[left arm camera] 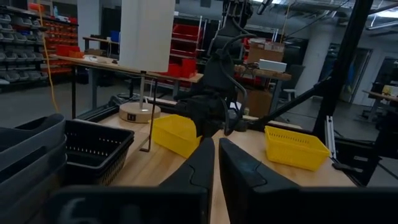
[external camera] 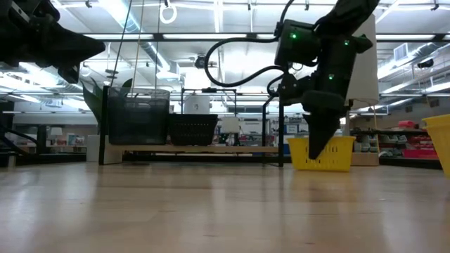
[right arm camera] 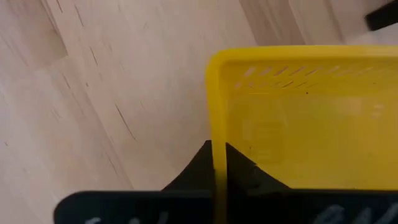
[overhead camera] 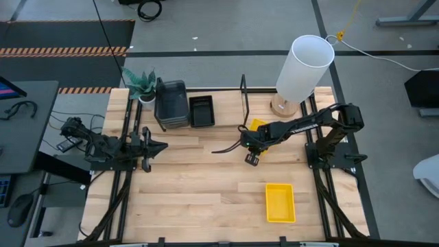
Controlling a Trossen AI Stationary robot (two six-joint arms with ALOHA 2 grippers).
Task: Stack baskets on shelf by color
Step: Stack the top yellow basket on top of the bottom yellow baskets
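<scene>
**Right gripper pinches the rim of a yellow basket beside the shelf**

Dark fingers of the right gripper [right arm camera: 218, 163] fill the near edge of the right wrist view, pressed together on the thin wall of a yellow basket [right arm camera: 298, 124], one finger outside the wall and one inside. Bare wooden table [right arm camera: 93, 93] shows beside it.

From above, the right arm reaches from its base at the table's right edge towards the middle, elbow raised and forearm stretched leftwards, with the gripper [overhead camera: 252, 159] pointing down at the board. The held basket [overhead camera: 258, 125] shows only as a small yellow patch under the arm, just right of the shelf's upright end loop [overhead camera: 243, 89]. In the low view this basket [external camera: 322, 152] sits low beside the descending wrist.

A second yellow basket [overhead camera: 280, 202] lies flat on the table near the front, well apart from the arm.

On the shelf [overhead camera: 206, 130], at the far left of the table, a stack of grey baskets [overhead camera: 171, 103] stands next to a black basket [overhead camera: 202, 110]. A small plant [overhead camera: 142, 85] sits by the stack, and a tall white cylinder [overhead camera: 304, 67] stands at the far right.

The left gripper [overhead camera: 152, 146] waits at the table's left edge, its fingers [left arm camera: 199, 168] nearly touching, with nothing between them.
</scene>
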